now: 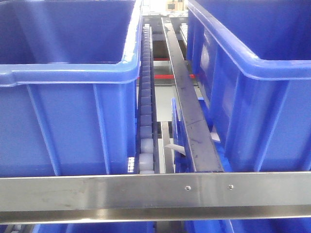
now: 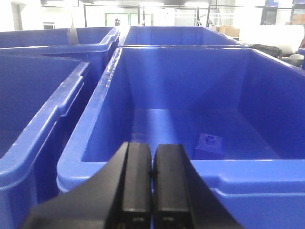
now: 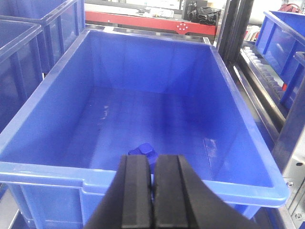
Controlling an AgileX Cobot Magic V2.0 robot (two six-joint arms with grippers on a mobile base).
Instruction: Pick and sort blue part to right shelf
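Right wrist-mounted view shows the right gripper (image 3: 152,191) with fingers clenched on nothing, held above the near rim of a large blue bin (image 3: 143,179); a small blue part lies inside the bin, partly hidden behind the fingers. The left gripper (image 2: 152,191) has fingers clenched on nothing, facing another bin (image 2: 238,171) holding a blue block (image 2: 209,145). No legible labels or writing appear.

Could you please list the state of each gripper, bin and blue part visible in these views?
left gripper: shut, holding nothing, at the bin's near rim.
right gripper: shut, nothing visibly held, above the near rim.
left-view bin: upright, open-topped, one part inside.
square blue part: resting on the bin floor.
right-view bin: upright, open-topped.
rounded blue part: partly hidden behind the fingers.
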